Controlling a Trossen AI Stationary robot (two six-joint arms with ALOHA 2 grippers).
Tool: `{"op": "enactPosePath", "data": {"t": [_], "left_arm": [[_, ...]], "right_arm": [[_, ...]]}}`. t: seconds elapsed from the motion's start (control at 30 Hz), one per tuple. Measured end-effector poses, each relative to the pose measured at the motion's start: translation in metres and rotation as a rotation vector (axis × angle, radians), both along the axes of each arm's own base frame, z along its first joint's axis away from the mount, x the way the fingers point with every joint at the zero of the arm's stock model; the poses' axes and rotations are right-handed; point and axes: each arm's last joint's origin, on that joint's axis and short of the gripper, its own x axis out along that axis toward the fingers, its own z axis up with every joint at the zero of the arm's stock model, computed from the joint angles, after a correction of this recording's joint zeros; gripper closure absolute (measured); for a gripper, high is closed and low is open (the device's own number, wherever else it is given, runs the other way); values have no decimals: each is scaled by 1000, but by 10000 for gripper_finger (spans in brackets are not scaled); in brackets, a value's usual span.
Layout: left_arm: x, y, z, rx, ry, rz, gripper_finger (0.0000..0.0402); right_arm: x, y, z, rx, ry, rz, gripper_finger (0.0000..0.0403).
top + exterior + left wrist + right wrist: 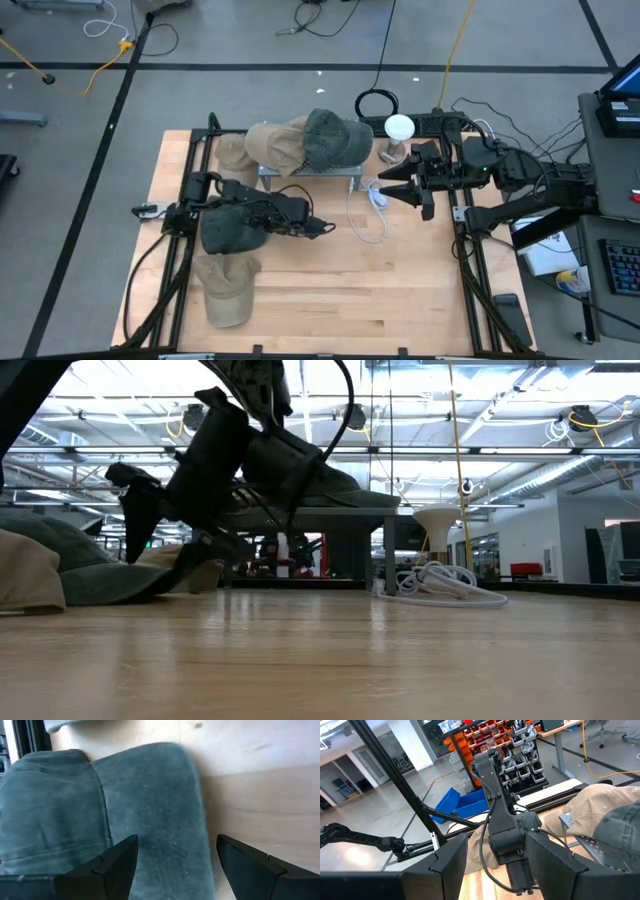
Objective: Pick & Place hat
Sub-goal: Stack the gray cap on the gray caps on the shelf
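A dark green cap (232, 231) lies on the table's left half, with its brim (155, 810) flat on the wood. My left gripper (252, 222) hangs just above it, open. In the left wrist view (175, 865) one finger stands over the seam between crown and brim and the other over bare wood beside the brim. The low view shows the same gripper (165, 525) beside the cap (90, 570). My right gripper (385, 190) waits open on the right, level and pointing toward the table's left (495, 870).
A metal rack (310, 172) at the far middle carries a tan cap (275, 143) and a dark green cap (335, 138). Another tan cap (228, 288) lies near the front left. A white cable (370, 215) and a white bulb (399, 127) sit by the rack's right end.
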Motion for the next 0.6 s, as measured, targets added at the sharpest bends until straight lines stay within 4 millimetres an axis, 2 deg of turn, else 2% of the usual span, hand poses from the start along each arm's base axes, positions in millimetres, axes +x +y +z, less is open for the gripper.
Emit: {"op": "enactPosePath", "data": {"t": [0.13,0.23,0.3,0.43,0.6], "left_arm": [[-3,-3,-2,-6,19,-2,130],[-5,-3,-2,4,35,4,154],[-5,-3,-1,3,42,3,188],[-6,-6,-1,-22,56,-16,279],[-7,-18,2,-45,71,-65,380]], "right_arm": [[0,0,0,-14,-1,1,206],[0,0,0,-23,-4,1,206],[0,0,0,-30,-6,2,206],[0,0,0,-44,-6,4,206],[0,0,0,-52,-7,5,206]]}}
